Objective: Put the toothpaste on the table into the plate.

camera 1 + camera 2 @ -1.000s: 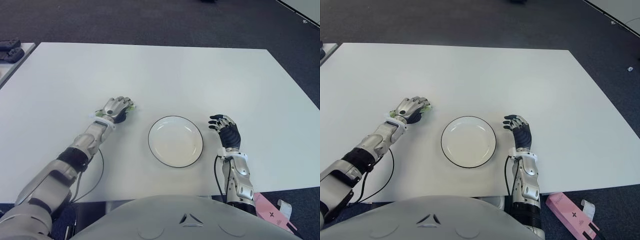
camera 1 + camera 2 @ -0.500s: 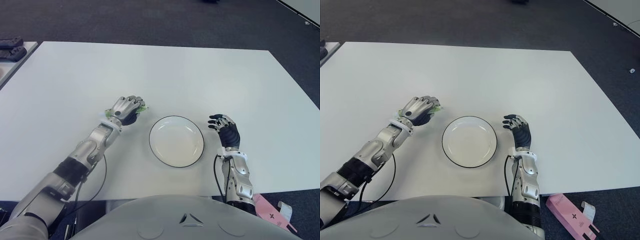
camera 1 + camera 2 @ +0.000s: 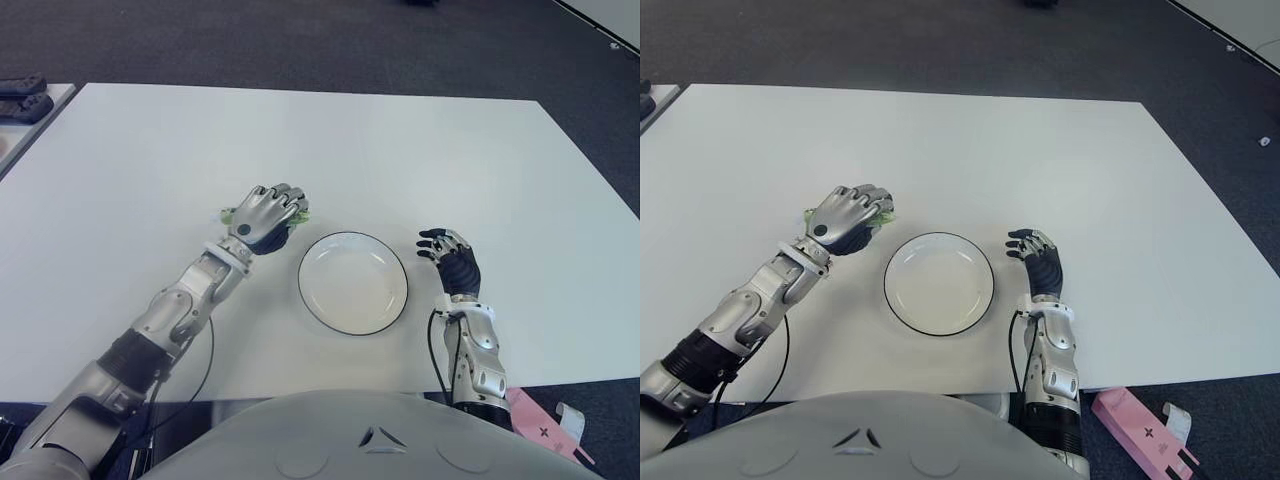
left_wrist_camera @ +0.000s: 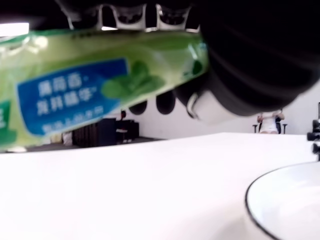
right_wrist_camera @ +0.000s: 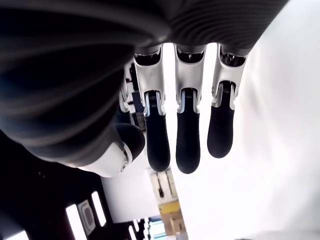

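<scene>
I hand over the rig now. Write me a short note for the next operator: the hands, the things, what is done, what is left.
Left hand: shut on the green toothpaste tube, held clear above the white table, just left of the plate.
Right hand: open, empty, shows right of the plate.
Done: toothpaste picked up.
Left: carry it over the empty plate, lower it, release.
</scene>
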Action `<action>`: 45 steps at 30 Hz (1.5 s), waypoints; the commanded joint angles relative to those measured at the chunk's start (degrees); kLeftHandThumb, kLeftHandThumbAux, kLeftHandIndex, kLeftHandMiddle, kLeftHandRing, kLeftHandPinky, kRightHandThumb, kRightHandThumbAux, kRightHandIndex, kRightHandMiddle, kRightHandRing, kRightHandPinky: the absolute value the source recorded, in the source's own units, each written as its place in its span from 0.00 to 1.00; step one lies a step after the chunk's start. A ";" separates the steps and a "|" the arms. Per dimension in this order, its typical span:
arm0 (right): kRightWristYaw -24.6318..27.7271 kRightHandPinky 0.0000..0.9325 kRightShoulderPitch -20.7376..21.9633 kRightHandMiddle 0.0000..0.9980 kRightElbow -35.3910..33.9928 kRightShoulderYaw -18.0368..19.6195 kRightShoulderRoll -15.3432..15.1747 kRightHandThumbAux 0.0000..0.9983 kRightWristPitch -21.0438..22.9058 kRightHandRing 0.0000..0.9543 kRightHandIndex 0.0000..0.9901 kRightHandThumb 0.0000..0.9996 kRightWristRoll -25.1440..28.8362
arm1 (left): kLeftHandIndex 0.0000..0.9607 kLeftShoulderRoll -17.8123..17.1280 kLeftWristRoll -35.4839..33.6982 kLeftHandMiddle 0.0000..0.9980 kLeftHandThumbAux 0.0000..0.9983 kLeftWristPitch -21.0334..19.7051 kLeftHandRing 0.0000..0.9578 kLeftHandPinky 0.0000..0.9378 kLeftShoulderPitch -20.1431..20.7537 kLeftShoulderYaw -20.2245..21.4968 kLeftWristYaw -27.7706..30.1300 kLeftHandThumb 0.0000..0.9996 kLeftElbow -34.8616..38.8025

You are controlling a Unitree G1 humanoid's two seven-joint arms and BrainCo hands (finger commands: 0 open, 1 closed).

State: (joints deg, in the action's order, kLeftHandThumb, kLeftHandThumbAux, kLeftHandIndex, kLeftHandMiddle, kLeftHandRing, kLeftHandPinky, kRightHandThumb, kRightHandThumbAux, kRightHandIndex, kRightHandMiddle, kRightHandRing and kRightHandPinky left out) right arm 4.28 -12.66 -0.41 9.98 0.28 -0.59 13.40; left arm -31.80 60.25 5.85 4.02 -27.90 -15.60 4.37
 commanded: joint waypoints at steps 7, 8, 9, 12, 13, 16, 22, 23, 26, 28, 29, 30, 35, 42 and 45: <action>0.06 0.51 0.47 0.45 0.59 0.06 0.42 0.73 0.42 0.49 0.43 0.71 0.52 | 0.46 0.61 1.67 0.89 0.70 5.42 0.93 0.95 -2.56 -0.59 -4.05 0.73 2.45; 0.01 0.51 0.47 0.45 0.59 0.04 0.44 0.73 0.45 0.49 0.43 0.71 0.49 | 0.46 0.62 1.53 0.88 0.70 6.04 0.92 0.95 -2.69 -0.64 -3.84 0.73 2.77; -0.02 0.51 0.47 0.45 0.59 0.03 0.45 0.73 0.47 0.49 0.43 0.71 0.47 | 0.46 0.66 1.47 0.88 0.70 6.49 0.92 0.95 -2.79 -0.62 -3.67 0.73 2.96; -0.02 0.51 0.49 0.45 0.59 0.06 0.42 0.73 0.59 0.49 0.43 0.71 0.49 | 0.46 0.99 1.68 0.88 0.70 8.15 0.92 0.95 -2.65 -1.10 -2.77 0.73 4.22; 0.00 0.51 0.49 0.45 0.60 0.06 0.43 0.73 0.60 0.49 0.43 0.71 0.50 | 0.46 1.07 1.85 0.88 0.70 8.75 0.92 0.95 -2.54 -1.31 -2.48 0.73 4.68; 0.15 0.51 0.50 0.45 0.65 0.12 0.44 0.73 0.50 0.49 0.43 0.71 0.66 | 0.46 0.85 2.97 0.89 0.70 11.10 0.92 0.95 -1.67 -2.15 -2.52 0.72 5.46; 0.57 0.52 0.49 0.45 0.73 0.19 0.44 0.73 0.35 0.49 0.43 0.71 0.91 | 0.46 0.32 2.86 0.89 0.70 15.55 0.93 0.96 -1.12 -3.29 -1.83 0.72 6.09; 0.62 0.52 0.48 0.45 0.74 0.19 0.44 0.73 0.32 0.49 0.43 0.71 0.91 | 0.46 0.32 2.64 0.89 0.70 16.24 0.94 0.96 -1.19 -3.47 -1.49 0.72 6.15; 0.75 0.52 0.45 0.45 0.73 0.23 0.45 0.73 0.29 0.49 0.43 0.71 0.91 | 0.46 -0.03 2.37 0.89 0.70 18.74 0.94 0.96 -0.67 -3.84 -0.74 0.72 5.76; 0.91 0.51 0.43 0.45 0.73 0.27 0.47 0.73 0.23 0.49 0.43 0.71 1.00 | 0.46 -0.14 2.51 0.89 0.70 20.18 0.94 0.96 -0.05 -4.19 -0.27 0.72 5.08; 0.99 0.51 0.42 0.45 0.74 0.29 0.48 0.73 0.19 0.49 0.43 0.71 1.04 | 0.46 -0.07 2.64 0.89 0.70 20.70 0.94 0.96 0.19 -4.36 -0.13 0.72 4.68; 1.08 0.51 0.41 0.45 0.75 0.30 0.49 0.73 0.15 0.49 0.43 0.71 1.10 | 0.46 0.11 2.96 0.89 0.71 21.27 0.94 0.96 0.55 -4.64 -0.41 0.72 3.96; 1.21 0.51 0.37 0.45 0.75 0.39 0.55 0.73 0.04 0.49 0.43 0.71 1.16 | 0.46 1.07 4.73 0.89 0.71 23.02 0.94 0.96 1.87 -5.78 -2.40 0.71 0.85; 0.83 0.51 0.03 0.45 0.34 0.26 0.72 0.73 -0.02 0.49 0.43 0.71 0.60 | 0.46 1.93 5.25 0.89 0.71 23.96 0.95 0.96 1.96 -6.15 -3.57 0.71 -0.97; 0.61 0.51 0.01 0.45 0.34 0.24 0.70 0.73 0.12 0.49 0.43 0.71 0.32 | 0.46 2.17 4.25 0.89 0.71 24.28 0.94 0.95 2.03 -6.20 -2.79 0.71 -1.52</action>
State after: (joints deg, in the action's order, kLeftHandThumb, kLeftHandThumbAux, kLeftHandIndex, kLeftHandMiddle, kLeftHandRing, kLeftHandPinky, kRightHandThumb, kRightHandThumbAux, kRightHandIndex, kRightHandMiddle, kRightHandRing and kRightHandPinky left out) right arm 5.20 -12.64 -0.31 10.20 0.80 -0.59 13.72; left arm -29.90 64.67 29.65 5.51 -33.94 -18.59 4.01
